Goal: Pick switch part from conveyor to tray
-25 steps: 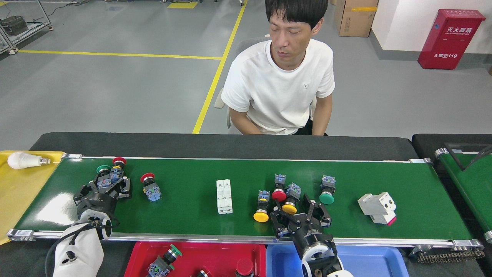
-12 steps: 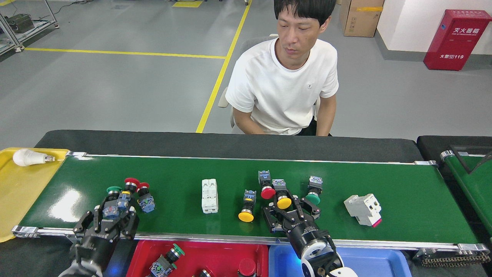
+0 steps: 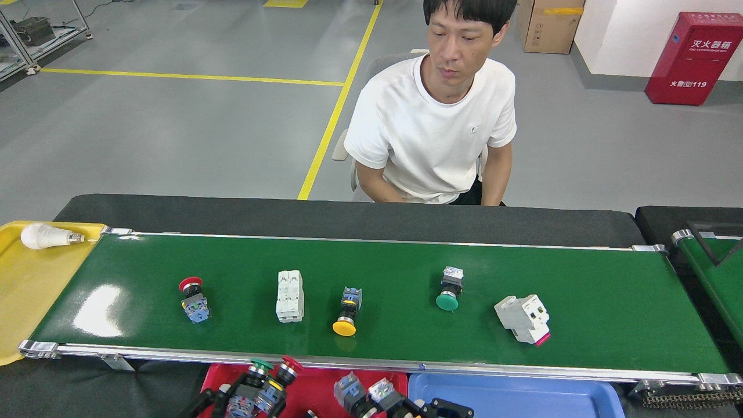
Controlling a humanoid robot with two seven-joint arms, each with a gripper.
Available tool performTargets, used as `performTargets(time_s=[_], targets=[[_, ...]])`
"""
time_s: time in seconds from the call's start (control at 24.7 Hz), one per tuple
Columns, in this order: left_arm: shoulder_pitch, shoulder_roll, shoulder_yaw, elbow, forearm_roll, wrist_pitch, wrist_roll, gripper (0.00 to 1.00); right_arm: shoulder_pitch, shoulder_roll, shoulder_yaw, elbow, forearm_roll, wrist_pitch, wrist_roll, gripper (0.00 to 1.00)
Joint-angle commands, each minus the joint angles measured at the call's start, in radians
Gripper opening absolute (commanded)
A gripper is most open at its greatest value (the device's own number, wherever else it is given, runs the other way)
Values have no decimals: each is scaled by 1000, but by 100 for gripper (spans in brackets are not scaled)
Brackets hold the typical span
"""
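A: What differs from half a second ago?

B: Both arms have pulled back off the long glossy dark-green conveyor belt [image 3: 377, 284] to the bottom edge. The left tool [image 3: 255, 392] now sits over the red plastic tray [image 3: 316, 380], pinching a cluster of push-button switch parts [image 3: 268, 377] with green and red caps. The right tool [image 3: 400, 406] is low at the edge where the red tray meets the blue plastic tray [image 3: 522, 395], with two blue-grey switch bodies [image 3: 365, 393] at its tip; it looks clamped on them, but it is cut off by the frame edge, so I cannot tell.

A: And what is left on the belt?

B: A red-capped switch [image 3: 193, 297], a white breaker block [image 3: 289, 295], a yellow-capped switch [image 3: 347, 310], a green-capped switch [image 3: 449, 288] and a white breaker with a pink tab [image 3: 523, 318], all shifted left. The red and yellow buttons from the middle group are gone.
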Motion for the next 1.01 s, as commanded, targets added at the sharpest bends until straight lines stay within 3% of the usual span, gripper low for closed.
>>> performTargets(time_s=[0.0,0.08,0.12,0.32,0.44,0.61,0.73,0.97], targets=[[-3,-23,4,-15,-3,8,14,72,-12,43,-4,-12,-5,-7,16,100],[-7,-52,7,-15,-3,8,14,98,-20,55,-4,-10,-7,-5,33,100],[-11,-64,10,-15,-3,6,14,100,-23,57,-7,-12,-7,-4,39,100],[-20,-133,144,-15,99,2,-50,100,-31,68,-60,-13,-19,1,44,100],[-37,-141,271,-10,250,8,-148,100,-49,117,-185,-18,-24,3,41,100],[-107,-135,383,53,261,13,-156,100,-94,183,-390,-16,-24,24,39,100],[-152,-117,415,105,258,14,-156,100,-117,187,-465,-20,-24,141,30,100],[-181,-121,397,116,146,54,-153,100,-80,137,-476,-18,-19,429,-14,100]])
